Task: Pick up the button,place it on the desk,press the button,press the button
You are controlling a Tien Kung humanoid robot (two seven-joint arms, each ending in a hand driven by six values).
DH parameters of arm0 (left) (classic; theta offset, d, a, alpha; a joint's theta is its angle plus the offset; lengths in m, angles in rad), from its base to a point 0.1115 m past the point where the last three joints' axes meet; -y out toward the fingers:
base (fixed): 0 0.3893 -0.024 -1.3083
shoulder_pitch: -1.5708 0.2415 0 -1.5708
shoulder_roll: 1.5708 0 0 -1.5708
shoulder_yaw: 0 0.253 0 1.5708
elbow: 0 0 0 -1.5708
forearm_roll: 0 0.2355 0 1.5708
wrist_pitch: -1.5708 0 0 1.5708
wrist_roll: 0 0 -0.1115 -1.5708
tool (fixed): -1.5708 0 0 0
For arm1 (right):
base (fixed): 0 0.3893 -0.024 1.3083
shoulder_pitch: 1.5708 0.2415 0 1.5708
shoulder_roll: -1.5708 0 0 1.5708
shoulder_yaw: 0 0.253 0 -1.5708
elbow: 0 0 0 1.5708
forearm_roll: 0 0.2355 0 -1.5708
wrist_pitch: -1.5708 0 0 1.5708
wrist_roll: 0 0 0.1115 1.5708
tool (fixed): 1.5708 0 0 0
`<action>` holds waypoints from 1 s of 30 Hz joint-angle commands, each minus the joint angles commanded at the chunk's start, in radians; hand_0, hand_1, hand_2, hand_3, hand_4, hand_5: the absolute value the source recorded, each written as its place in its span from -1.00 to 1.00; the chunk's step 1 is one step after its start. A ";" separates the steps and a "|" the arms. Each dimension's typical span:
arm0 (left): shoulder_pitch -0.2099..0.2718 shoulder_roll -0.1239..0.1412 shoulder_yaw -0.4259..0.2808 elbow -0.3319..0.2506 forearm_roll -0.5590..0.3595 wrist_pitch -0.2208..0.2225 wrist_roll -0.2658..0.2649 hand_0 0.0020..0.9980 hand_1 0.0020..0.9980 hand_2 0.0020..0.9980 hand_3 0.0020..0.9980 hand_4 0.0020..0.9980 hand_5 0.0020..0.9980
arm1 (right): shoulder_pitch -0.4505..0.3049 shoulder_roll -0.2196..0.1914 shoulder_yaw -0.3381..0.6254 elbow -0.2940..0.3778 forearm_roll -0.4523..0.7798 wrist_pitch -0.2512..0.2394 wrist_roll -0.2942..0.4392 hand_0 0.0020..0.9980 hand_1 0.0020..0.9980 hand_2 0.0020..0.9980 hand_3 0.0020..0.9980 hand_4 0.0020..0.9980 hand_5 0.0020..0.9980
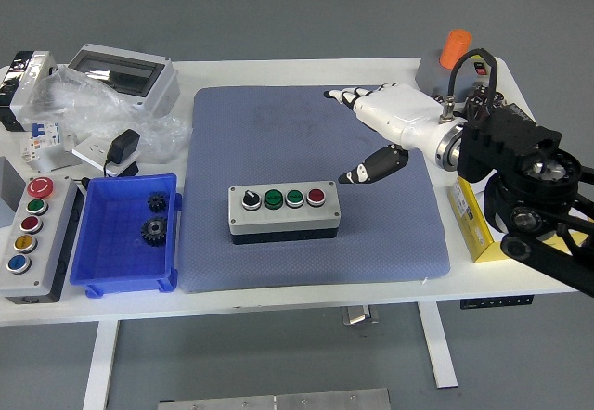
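A grey button box (283, 211) with a black switch, two green buttons and a red button lies on the blue mat (311, 132) at the middle front. My right hand (376, 122), white with black fingertips, hovers above the mat to the upper right of the box, clear of it. Its fingers are spread and hold nothing. The left arm is out of view.
A second grey button box (32, 234) lies at the left edge. A blue bin (97, 238) with two black gears sits beside the mat. A grey enclosure (121, 71) and plastic bags lie at the back left. An orange-knobbed box (450, 62), capacitors and a yellow box (473, 224) are at the right.
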 joint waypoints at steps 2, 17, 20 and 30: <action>0.001 0.000 -0.003 0.000 0.003 0.000 0.002 0.33 0.35 0.20 0.14 -0.06 -0.82 | 0.006 -0.006 0.003 0.000 0.022 0.043 -0.037 0.46 0.43 0.53 1.00 0.69 -0.24; 0.002 0.001 -0.029 0.000 0.030 0.003 0.019 0.33 0.36 0.19 0.14 -0.05 -0.81 | 0.026 0.030 -0.042 0.000 0.220 0.152 -0.076 -0.04 -0.10 -0.42 1.00 -0.24 -0.94; 0.001 0.001 -0.029 0.000 0.030 0.002 0.019 0.33 0.36 0.19 0.14 -0.05 -0.81 | 0.027 0.049 -0.061 0.000 0.238 0.127 -0.057 -0.04 -0.10 -0.42 1.00 -0.24 -0.94; -0.001 0.000 -0.037 0.000 0.042 0.003 0.024 0.33 0.36 0.19 0.14 -0.04 -0.80 | 0.019 0.109 -0.130 0.000 0.267 0.080 -0.025 -0.11 -0.16 -0.45 1.00 -0.36 -0.99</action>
